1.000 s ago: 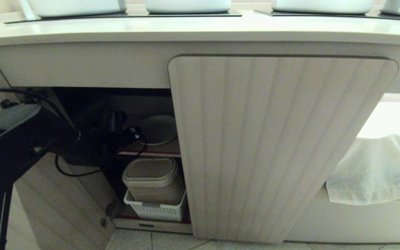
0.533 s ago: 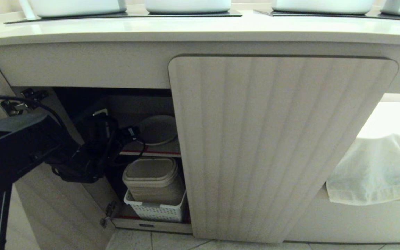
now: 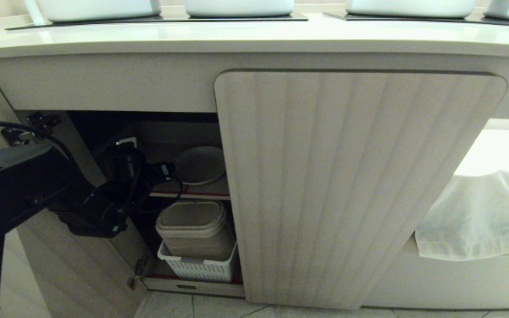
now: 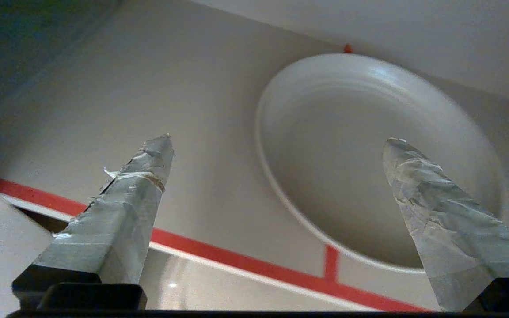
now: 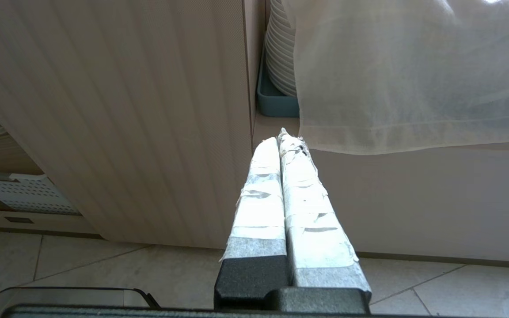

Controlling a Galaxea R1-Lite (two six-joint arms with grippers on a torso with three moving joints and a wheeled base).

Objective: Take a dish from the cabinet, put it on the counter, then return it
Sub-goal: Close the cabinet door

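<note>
The cabinet [image 3: 356,185] stood with its leftmost door swung open, and the tabletop [image 3: 254,37] above it carried no loose dish, only white basins on black inset panels along its far edge. Whether the robot was reaching to fetch the dish or had just put it back could not be settled from this moment alone; either way the dish was in the cabinet and in no pincer's hold.

The dish [image 3: 201,164] lay flat on the upper, red-edged shelf [image 3: 192,193], at about 9 o'clock from the shut fluted door. Below it, at 6 o'clock, a beige lidded container [image 3: 192,225] sat in a white slotted basket [image 3: 199,266].

The left pincer [image 4: 276,145] was at the cabinet mouth, just at 9 o'clock of the dish, its taped fingers [image 4: 135,190] spread wide. They framed the near rim of the dish [image 4: 369,145] but gripped nothing, and no contact with plate or shelf showed.

The right pincer [image 5: 284,145] hung parked low outside the cabinet, fingers pressed together on nothing, pointing toward the shut door and a pale cloth [image 5: 409,75] draped beside it.
</note>
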